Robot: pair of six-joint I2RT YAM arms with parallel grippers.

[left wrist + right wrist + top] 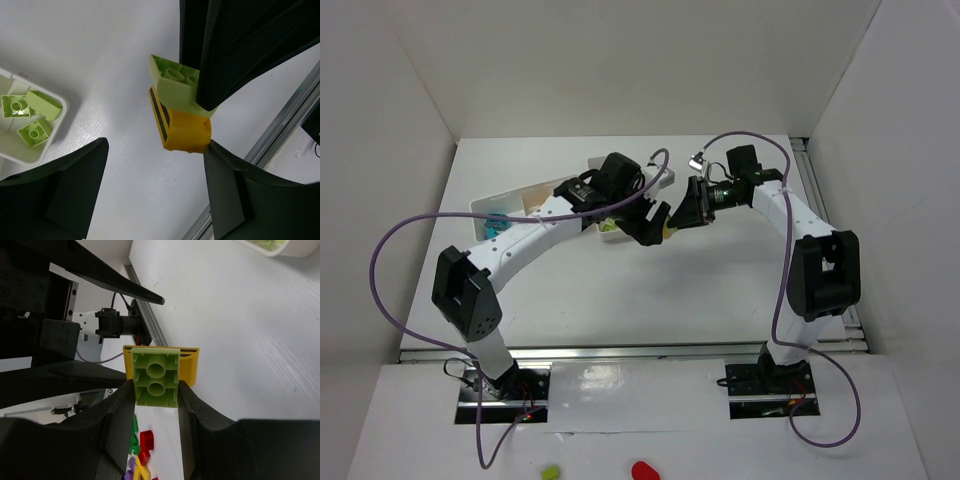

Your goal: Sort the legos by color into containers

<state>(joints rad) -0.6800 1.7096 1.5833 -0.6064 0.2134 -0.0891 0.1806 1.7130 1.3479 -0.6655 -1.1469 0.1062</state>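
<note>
Right gripper (pixel 156 390) is clamping tight on a lime green brick (pixel 155 377), its fingers pressing on two opposite sides, hollow underside facing the wrist camera. A yellow-orange brick (pixel 189 365) is sticking to the lime one's far face, so the two-colour clump is hanging in the air over the middle of the bench (pixel 570 290), a touch nearer the right edge.

Left gripper (pixel 157 147) is facing it from the other side, jaws standing wide apart and gripping nothing. One finger (pixel 230 185) is sitting right at the yellow-orange brick's lower corner, touching or just beside, I cannot tell which. The other finger (pixel 70 185) is standing well apart from the clump.

Moving outward, a white container (pixel 52 137) is lying on the bench just beside the left gripper, toward the left edge. Three lime green legos (pixel 32 132) are resting loose in its end compartment. From above, cyan legos (pixel 495 228) are lying in a white compartment close to the bench's left edge. The left arm is covering the stretch between, so I cannot tell whether that is one container or two.

Low in the right wrist view, red, green, purple and yellow loose legos (pixel 145 442) are showing between the fingers; what they are lying on I cannot tell
</note>
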